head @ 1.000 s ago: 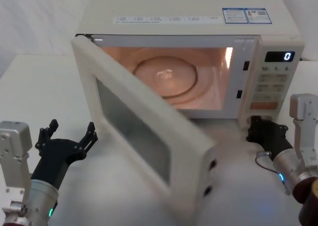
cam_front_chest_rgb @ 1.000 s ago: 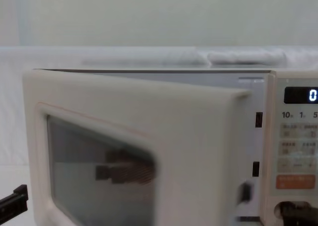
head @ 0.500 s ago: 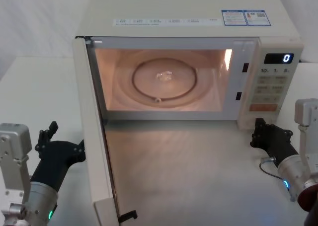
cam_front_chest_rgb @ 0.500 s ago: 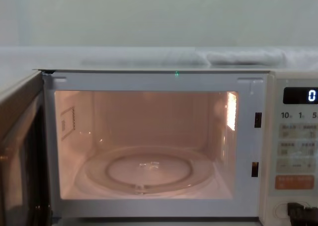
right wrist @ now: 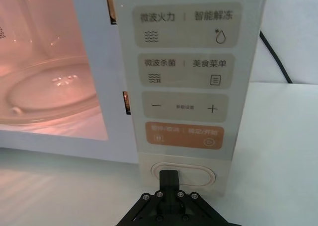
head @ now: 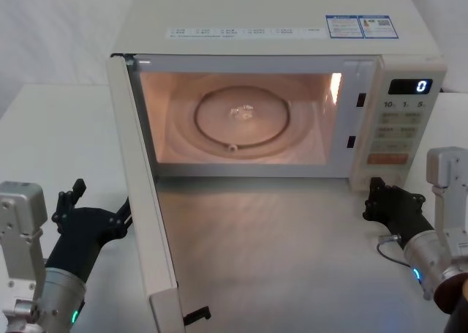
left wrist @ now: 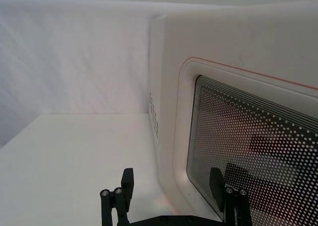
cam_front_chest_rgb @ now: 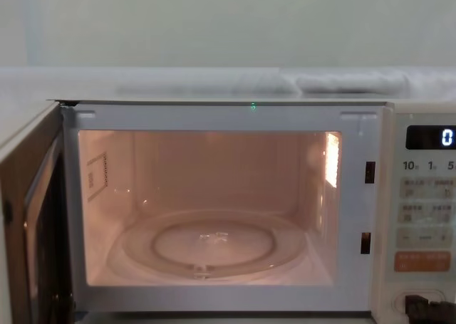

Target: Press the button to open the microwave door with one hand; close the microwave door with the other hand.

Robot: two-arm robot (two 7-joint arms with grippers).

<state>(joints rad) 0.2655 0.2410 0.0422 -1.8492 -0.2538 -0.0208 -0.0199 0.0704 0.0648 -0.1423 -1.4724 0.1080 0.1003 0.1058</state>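
Note:
The microwave door (head: 142, 201) stands wide open, hinged at the left, and I see it edge-on. Its window and pink outline fill the left wrist view on the door (left wrist: 238, 112). My left gripper (head: 104, 195) hangs open just outside the door's outer face, its fingers (left wrist: 124, 184) a little short of it. The cream oblong button (right wrist: 198, 175) sits under the orange key. My right gripper (right wrist: 169, 176) is shut, its tip right at the button's middle, and it shows low at the front right as the right gripper (head: 376, 197).
The lit cavity holds a glass turntable (head: 241, 117). The keypad panel (head: 398, 132) shows 0 on its display. White table (head: 292, 260) lies bare before the oven between my arms. A black cable (right wrist: 276, 54) runs behind the microwave's right side.
The door swung from half open out to wide open, then came a touch back. My right gripper stays by the button; the left gripper has barely shifted.

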